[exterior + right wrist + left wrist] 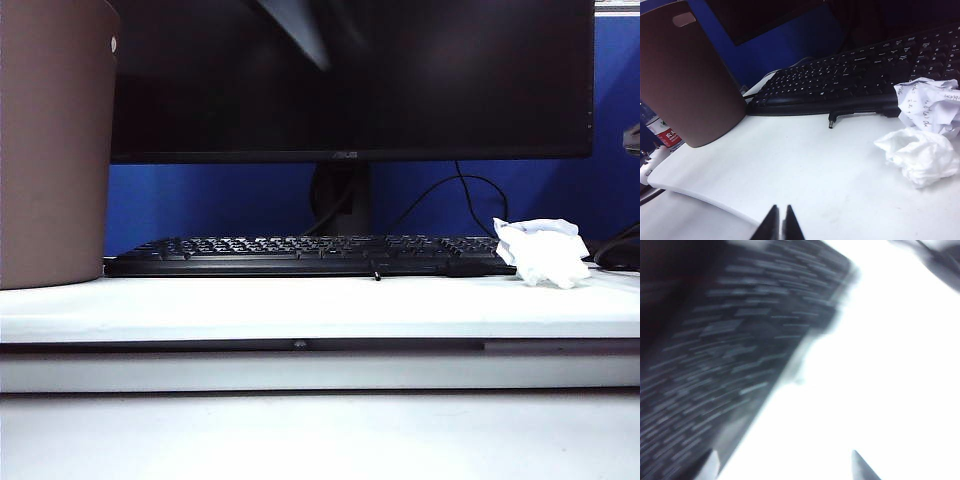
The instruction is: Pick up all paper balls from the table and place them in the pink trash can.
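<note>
Paper balls (925, 125): two; claws (785, 467) (780, 222) empty.

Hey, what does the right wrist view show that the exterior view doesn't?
Only the right wrist view: two paper balls apart, the white paper ball and the paper ball with writing behind it; the shut right gripper; a labelled bottle beside the table.
Only the exterior view: the ASUS logo on the monitor.
Both: the pink trash can, the black keyboard and the white table. The left gripper appears at the top edge of the exterior view and in its own blurred view, jaws apart.
</note>
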Controlling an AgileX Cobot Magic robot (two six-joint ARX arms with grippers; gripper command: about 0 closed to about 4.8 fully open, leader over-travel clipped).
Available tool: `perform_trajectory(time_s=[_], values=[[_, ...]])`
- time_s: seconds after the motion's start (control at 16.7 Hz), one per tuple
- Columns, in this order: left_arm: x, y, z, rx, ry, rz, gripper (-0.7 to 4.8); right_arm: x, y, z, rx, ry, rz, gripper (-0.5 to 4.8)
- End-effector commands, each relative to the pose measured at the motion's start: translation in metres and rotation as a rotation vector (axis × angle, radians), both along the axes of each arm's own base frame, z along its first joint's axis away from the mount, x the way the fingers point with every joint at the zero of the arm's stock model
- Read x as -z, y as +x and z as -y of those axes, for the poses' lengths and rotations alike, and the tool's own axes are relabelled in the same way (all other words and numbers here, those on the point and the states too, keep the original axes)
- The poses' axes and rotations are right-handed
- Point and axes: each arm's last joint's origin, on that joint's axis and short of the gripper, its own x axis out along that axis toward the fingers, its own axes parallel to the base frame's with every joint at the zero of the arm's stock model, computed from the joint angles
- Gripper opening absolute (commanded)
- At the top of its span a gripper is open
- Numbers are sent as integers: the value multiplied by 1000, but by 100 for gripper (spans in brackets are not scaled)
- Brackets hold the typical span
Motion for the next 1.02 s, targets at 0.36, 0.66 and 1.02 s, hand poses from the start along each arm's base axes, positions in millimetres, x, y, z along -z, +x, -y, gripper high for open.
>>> perform_trajectory(time_s=[0.36, 0.66, 1.02], values=[[91, 9, 89, 249, 25, -162, 436, -4, 2, 3, 138, -2, 22, 89], [97, 11, 105, 356, -75, -132, 274, -4, 3, 6, 216, -2, 23, -8], [125, 11, 125, 383, -58, -150, 349, -7, 3, 8, 318, -1, 30, -5]])
